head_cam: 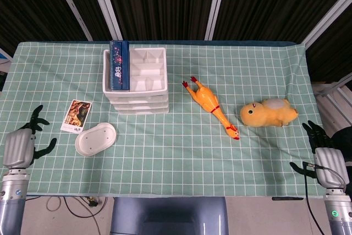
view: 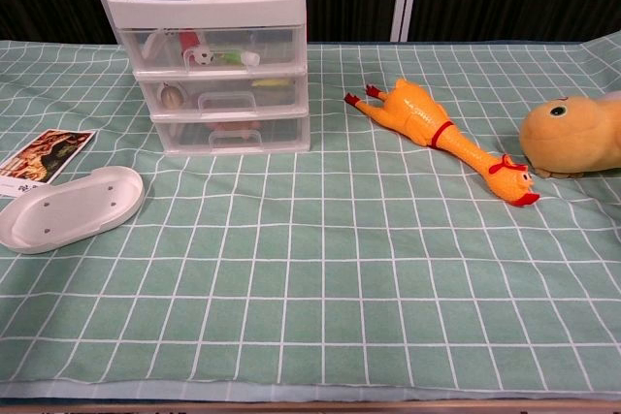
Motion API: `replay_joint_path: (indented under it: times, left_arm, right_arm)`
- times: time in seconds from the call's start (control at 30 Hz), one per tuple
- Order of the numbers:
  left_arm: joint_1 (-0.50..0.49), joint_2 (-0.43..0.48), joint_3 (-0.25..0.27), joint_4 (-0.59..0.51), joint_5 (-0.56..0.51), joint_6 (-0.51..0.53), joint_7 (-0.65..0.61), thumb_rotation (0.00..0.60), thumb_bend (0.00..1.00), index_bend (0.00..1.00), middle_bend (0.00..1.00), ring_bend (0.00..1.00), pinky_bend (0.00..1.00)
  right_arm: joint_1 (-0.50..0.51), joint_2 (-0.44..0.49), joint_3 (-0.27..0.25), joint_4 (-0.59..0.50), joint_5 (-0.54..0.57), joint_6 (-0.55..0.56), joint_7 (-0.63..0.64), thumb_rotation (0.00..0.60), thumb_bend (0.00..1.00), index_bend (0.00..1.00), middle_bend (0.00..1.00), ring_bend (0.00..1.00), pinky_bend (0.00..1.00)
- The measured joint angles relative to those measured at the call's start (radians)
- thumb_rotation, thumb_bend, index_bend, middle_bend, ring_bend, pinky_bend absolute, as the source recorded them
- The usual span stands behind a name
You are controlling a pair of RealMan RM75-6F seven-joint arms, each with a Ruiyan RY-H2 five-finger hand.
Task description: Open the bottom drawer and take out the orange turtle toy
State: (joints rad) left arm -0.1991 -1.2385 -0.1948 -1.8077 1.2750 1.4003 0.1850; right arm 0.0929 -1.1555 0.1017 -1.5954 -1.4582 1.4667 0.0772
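Observation:
A white three-drawer unit [head_cam: 137,89] [view: 228,55] stands at the back left of the table. Its bottom drawer [view: 233,133] is closed, and a faint orange-red shape [view: 231,127] shows through the translucent front; I cannot tell what it is. In the head view my left hand [head_cam: 22,144] hovers at the table's front left edge, open and holding nothing, well away from the drawers. Off the front right corner, my right hand [head_cam: 324,155] is open and also holds nothing. Neither hand shows in the chest view.
A blue box [head_cam: 119,72] lies in the unit's top tray. In front of the unit are a white oval dish [head_cam: 95,138] and a photo card [head_cam: 77,115]. A rubber chicken [head_cam: 212,105] and a yellow-orange plush [head_cam: 268,113] lie to the right.

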Motion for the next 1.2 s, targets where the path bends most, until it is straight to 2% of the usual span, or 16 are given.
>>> replay_joint_path:
  times: [0.13, 0.23, 0.57, 0.8, 1.0, 1.2]
  left_arm:
    - [-0.048, -0.032, -0.031, -0.029, -0.046, -0.054, 0.002, 0.6, 0.56, 0.12, 0.9, 0.92, 0.96]
    - [-0.082, -0.06, -0.053, -0.051, -0.111, -0.1, 0.005, 0.6, 0.58, 0.13, 0.94, 0.96, 1.0]
    - [-0.246, -0.19, -0.14, -0.111, -0.457, -0.258, 0.057, 0.6, 0.59, 0.14, 0.97, 0.98, 1.0]
    - [-0.32, -0.273, -0.199, -0.113, -0.657, -0.321, 0.035, 0.6, 0.59, 0.14, 0.97, 0.99, 1.0]
    - [-0.404, -0.343, -0.268, -0.065, -0.877, -0.406, -0.029, 0.6, 0.59, 0.14, 0.98, 0.99, 1.0]
    - [-0.47, -0.429, -0.303, 0.04, -0.949, -0.449, -0.093, 0.6, 0.59, 0.13, 0.98, 0.99, 1.0]
  right_arm:
    - [0.0, 0.001, 0.001, 0.0, 0.004, -0.004, 0.008, 0.6, 0.05, 0.0, 0.0, 0.0, 0.18]
    - [0.002, 0.002, 0.001, 0.0, 0.007, -0.009, 0.013, 0.6, 0.05, 0.0, 0.0, 0.0, 0.18]
    - [0.003, 0.004, 0.002, -0.005, 0.018, -0.018, 0.021, 0.6, 0.05, 0.0, 0.0, 0.0, 0.18]
    - [0.004, 0.007, 0.003, -0.009, 0.025, -0.027, 0.03, 0.6, 0.05, 0.0, 0.0, 0.0, 0.18]
    - [0.004, 0.01, 0.004, -0.014, 0.03, -0.031, 0.039, 0.6, 0.05, 0.0, 0.0, 0.0, 0.18]
    - [0.005, 0.012, 0.005, -0.017, 0.034, -0.038, 0.051, 0.6, 0.05, 0.0, 0.0, 0.0, 0.18]
